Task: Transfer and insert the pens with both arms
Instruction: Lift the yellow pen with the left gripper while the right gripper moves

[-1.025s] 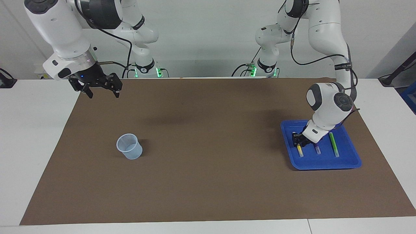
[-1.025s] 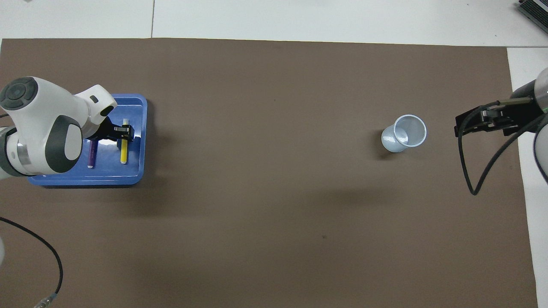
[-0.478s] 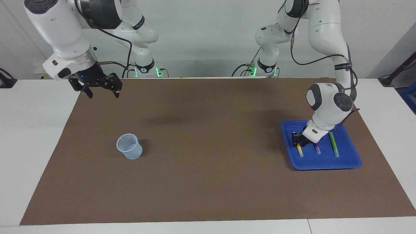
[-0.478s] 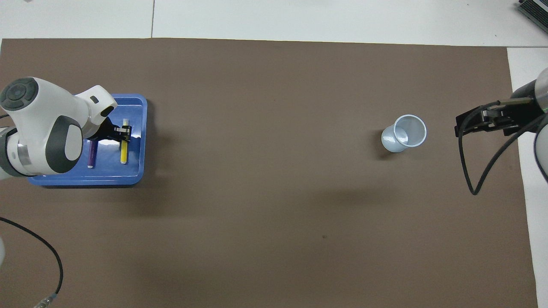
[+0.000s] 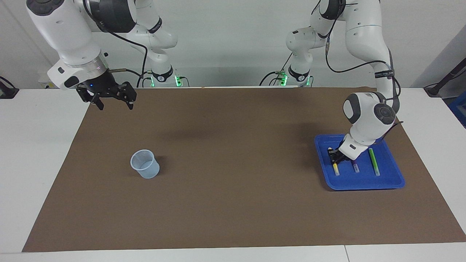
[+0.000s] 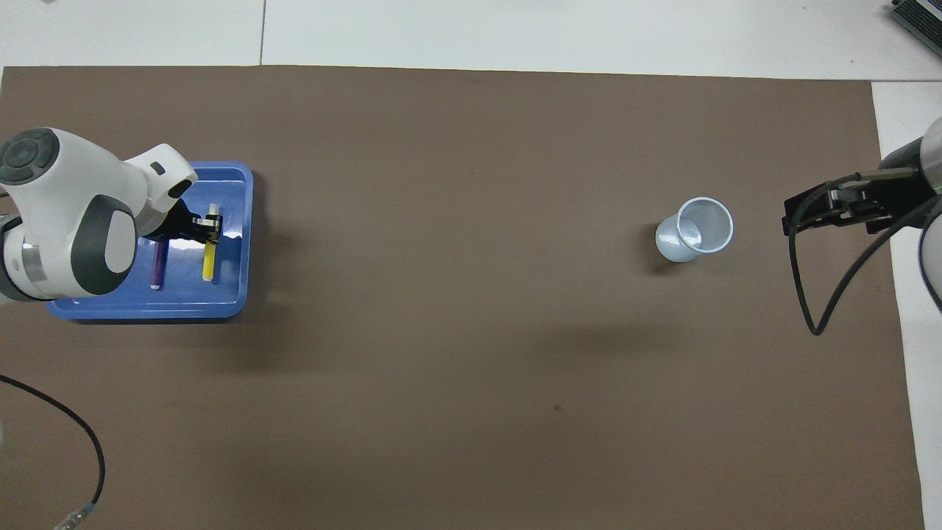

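In the blue tray [image 5: 364, 183] [image 6: 147, 308] at the left arm's end of the table lie three pens side by side. My left gripper [image 5: 333, 155] [image 6: 208, 227] is down in the tray, shut on the yellow pen [image 5: 336, 169] [image 6: 209, 263] near its pale end; the pen stays low in the tray. The purple pen [image 5: 355, 167] [image 6: 157, 266] lies beside it, partly under my wrist. The green pen [image 5: 374, 162] shows only in the facing view. My right gripper [image 5: 115, 106] [image 6: 791, 215] waits open and empty in the air over the mat's corner at the right arm's end.
A pale translucent cup [image 5: 145, 164] [image 6: 695, 228] stands upright on the brown mat [image 5: 233, 203] toward the right arm's end. A black cable [image 6: 809, 294] loops down from the right wrist. White table surrounds the mat.
My left gripper's fingers have closed on the yellow pen, which has shifted slightly and tilted a little in the tray. The right arm has hardly moved.
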`<state>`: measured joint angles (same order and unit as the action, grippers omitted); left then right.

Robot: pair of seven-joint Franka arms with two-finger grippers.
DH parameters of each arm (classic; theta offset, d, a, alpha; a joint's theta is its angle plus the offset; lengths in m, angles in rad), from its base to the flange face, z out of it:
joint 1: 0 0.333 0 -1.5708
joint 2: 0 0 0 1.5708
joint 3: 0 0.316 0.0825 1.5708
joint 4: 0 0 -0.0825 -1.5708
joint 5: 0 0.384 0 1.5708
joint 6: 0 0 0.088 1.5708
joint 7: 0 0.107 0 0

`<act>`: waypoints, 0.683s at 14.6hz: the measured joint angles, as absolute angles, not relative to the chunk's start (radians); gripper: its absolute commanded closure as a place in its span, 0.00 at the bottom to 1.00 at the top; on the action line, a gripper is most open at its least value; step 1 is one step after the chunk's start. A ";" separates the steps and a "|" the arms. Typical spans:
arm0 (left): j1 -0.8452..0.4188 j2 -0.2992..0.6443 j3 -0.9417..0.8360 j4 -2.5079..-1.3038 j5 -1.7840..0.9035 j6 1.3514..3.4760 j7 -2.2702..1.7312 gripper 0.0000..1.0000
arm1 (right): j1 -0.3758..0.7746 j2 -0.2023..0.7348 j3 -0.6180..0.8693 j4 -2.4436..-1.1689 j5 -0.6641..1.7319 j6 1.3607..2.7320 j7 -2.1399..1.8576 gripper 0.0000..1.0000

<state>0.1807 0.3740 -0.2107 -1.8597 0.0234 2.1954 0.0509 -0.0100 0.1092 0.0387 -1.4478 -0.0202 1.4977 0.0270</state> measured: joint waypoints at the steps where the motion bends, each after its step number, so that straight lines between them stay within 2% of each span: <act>1: 0.184 0.372 -0.210 -1.842 0.023 2.175 0.051 1.00 | -0.010 0.109 0.039 -1.448 -0.020 1.497 0.027 0.00; 7: 0.233 0.368 -0.207 -1.796 -0.091 2.079 0.035 1.00 | -0.003 0.105 0.042 -1.448 0.041 1.464 0.027 0.00; 10: 0.236 0.365 -0.210 -1.758 -0.148 1.970 -0.110 1.00 | 0.025 0.100 0.044 -1.459 0.085 1.456 0.027 0.00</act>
